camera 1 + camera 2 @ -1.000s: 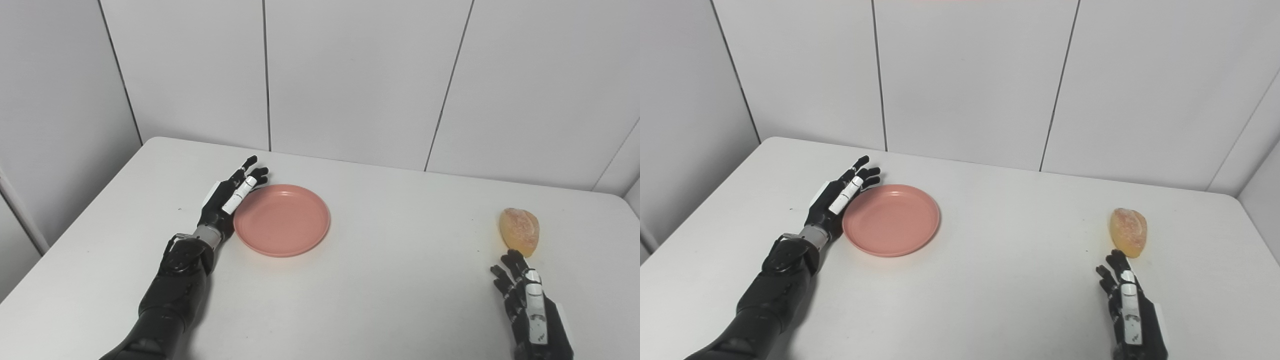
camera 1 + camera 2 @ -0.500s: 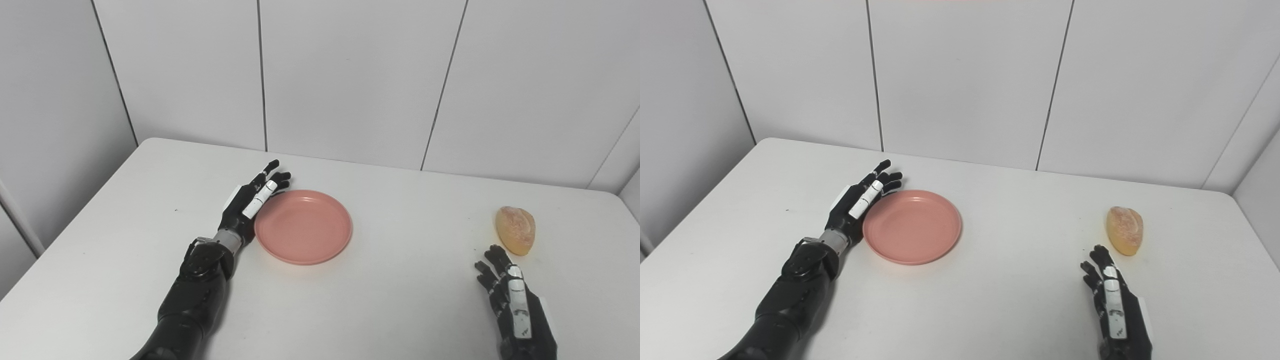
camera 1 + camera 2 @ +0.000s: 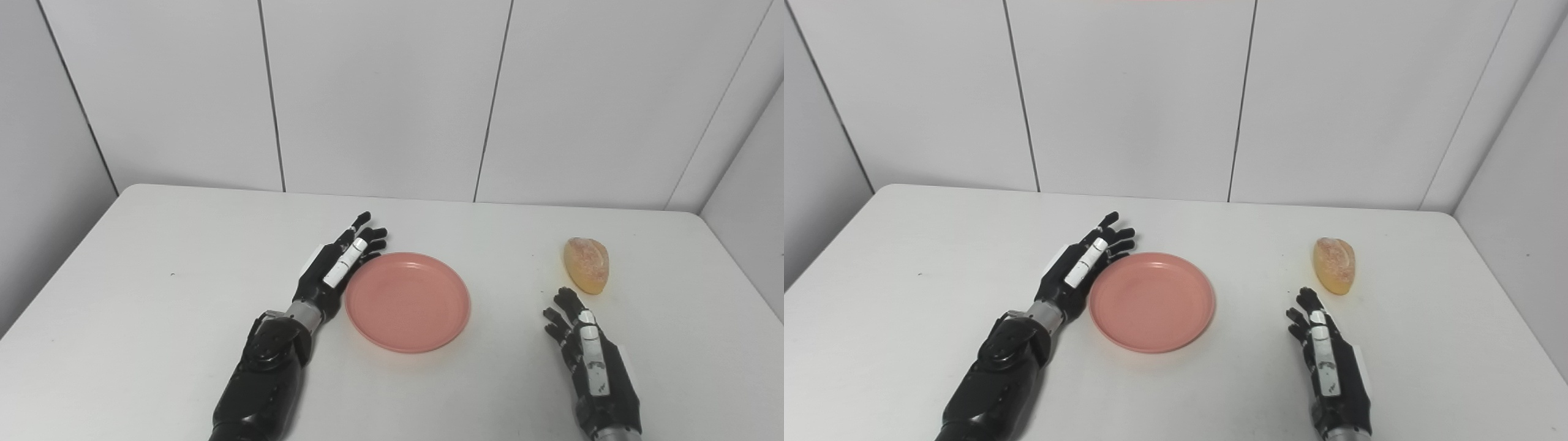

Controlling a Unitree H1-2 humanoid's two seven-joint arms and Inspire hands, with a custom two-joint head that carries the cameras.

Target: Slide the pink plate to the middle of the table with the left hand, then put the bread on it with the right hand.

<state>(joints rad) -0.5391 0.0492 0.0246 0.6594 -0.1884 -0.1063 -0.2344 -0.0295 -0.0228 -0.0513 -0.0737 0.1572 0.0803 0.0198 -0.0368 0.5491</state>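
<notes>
Table (image 3: 153, 318): white, grey wall panels behind
Plate: pink plate (image 3: 408, 301) near middle; my left hand (image 3: 335, 271) flat against its left rim to push, fingers spread
Bread (image 3: 587, 264): far right, untouched; right hand (image 3: 589, 361) waits near it, fingers apart

A white desk (image 3: 153, 318) fills the lower half of the frame, with rounded far corners. Behind it, across the upper half, stands a wall (image 3: 380, 92) of pale grey panels divided by thin dark seams.
</notes>
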